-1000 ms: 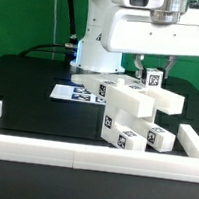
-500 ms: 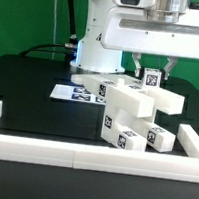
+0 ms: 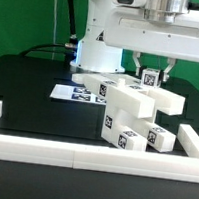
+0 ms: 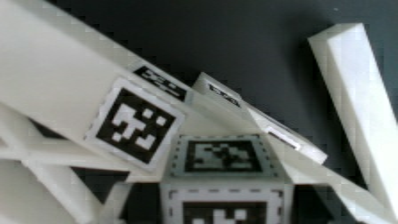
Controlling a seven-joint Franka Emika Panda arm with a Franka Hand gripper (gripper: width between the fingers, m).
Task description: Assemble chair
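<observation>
The gripper (image 3: 153, 73) hangs over the chair (image 3: 126, 116), its fingers a bit under half open and pinching the small tagged cube (image 3: 150, 82) on top. In the exterior view, the chair stands on the black table (image 3: 27, 99), at about four o'clock from the marker board (image 3: 66, 91).

No legible lettering; only coded square tags (image 4: 134, 118) on the chair (image 3: 131, 112) and marker board (image 3: 63, 91).

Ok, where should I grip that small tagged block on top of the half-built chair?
Across its two flat side faces, coming straight down from above. The small tagged block stands upright atop the chair, sides free; the gripper seems to pinch it that way.
</observation>
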